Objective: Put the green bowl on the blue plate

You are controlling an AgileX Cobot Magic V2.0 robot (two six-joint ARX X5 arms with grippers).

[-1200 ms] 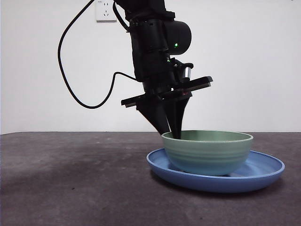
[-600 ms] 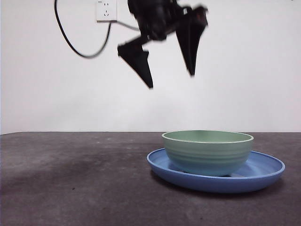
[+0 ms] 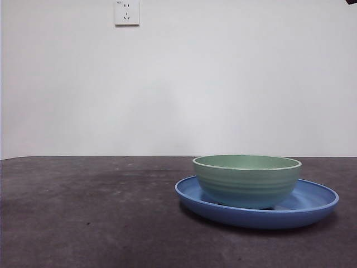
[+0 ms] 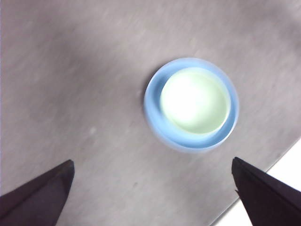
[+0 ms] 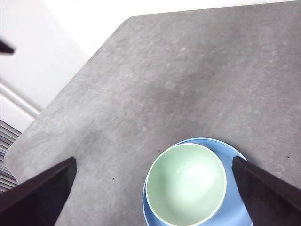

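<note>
The green bowl (image 3: 247, 180) stands upright inside the blue plate (image 3: 315, 202) on the dark table, right of centre in the front view. No gripper touches either one. My left gripper (image 4: 152, 162) is open and empty, high above the table, and looks down on the bowl (image 4: 195, 100) in the plate (image 4: 153, 113). My right gripper (image 5: 153, 160) is open and empty too, also high up, with the bowl (image 5: 186, 183) and the plate (image 5: 233, 153) below it. In the front view only a dark tip (image 3: 351, 1) shows at the top right corner.
A white wall with a socket (image 3: 126, 12) stands behind the table. The table's edge (image 4: 263, 183) runs close to the plate in the left wrist view. Its rounded corner (image 5: 127, 21) shows in the right wrist view.
The gripper that stood at the bowl's rim a second ago let go, rose with its jaws open, and has left the front view. Bowl and plate have stayed put.
</note>
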